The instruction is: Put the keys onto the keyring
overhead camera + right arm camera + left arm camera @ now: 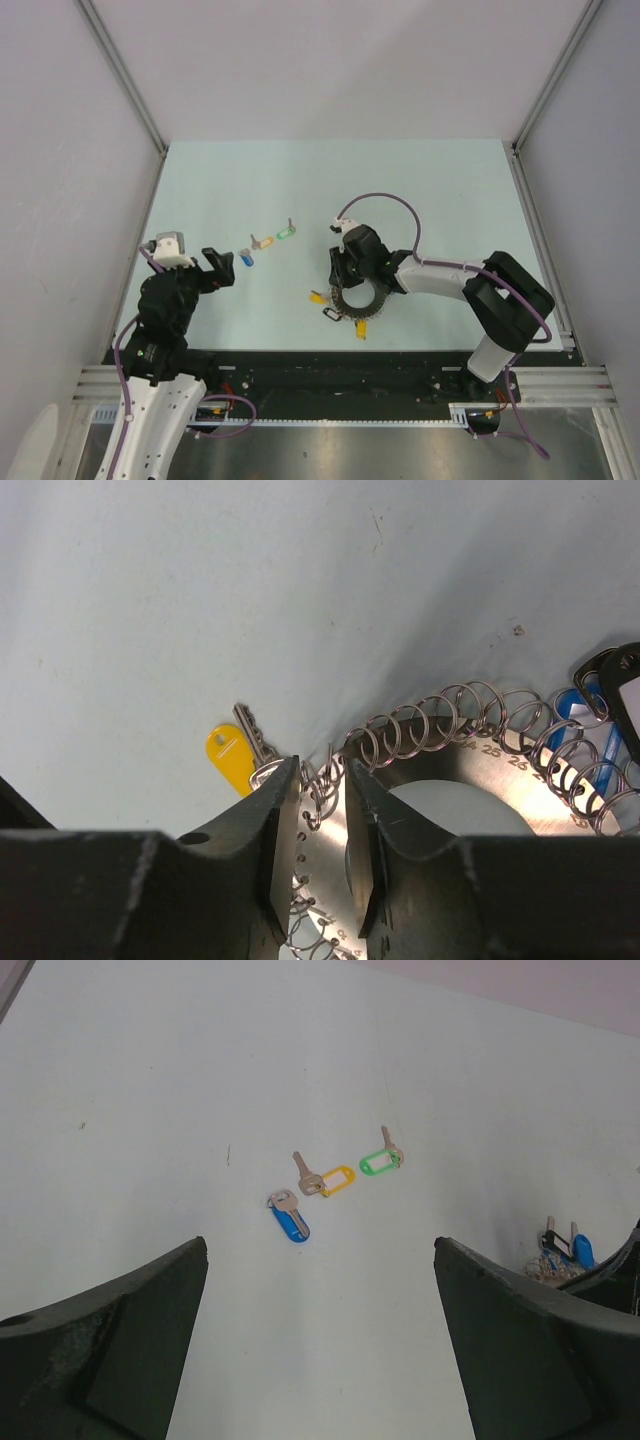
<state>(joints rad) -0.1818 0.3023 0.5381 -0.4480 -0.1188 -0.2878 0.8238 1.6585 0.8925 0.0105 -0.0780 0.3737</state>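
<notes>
Right gripper (320, 775) is straddling the keyring (480, 775) at its rim, beside a yellow-tagged key (232, 758). Its jaws are narrowing around some wire loops (318, 792); I cannot tell whether they are pinching. Left gripper (320, 1248) is hanging left of the keyring, spread wide. Beyond the keyring, leftward, three loose keys (338, 1178) are lying in a row.

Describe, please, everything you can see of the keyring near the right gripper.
The keyring is a flat grey metal ring, shiny, stamped with numbers along its rim, lying flat on the table. Small wire loops fringe its edge, carrying a yellow-tagged key, blue tags and black tags. The right gripper straddles its rim, fingers either side of a few loops; whether they pinch it cannot be told.
</notes>
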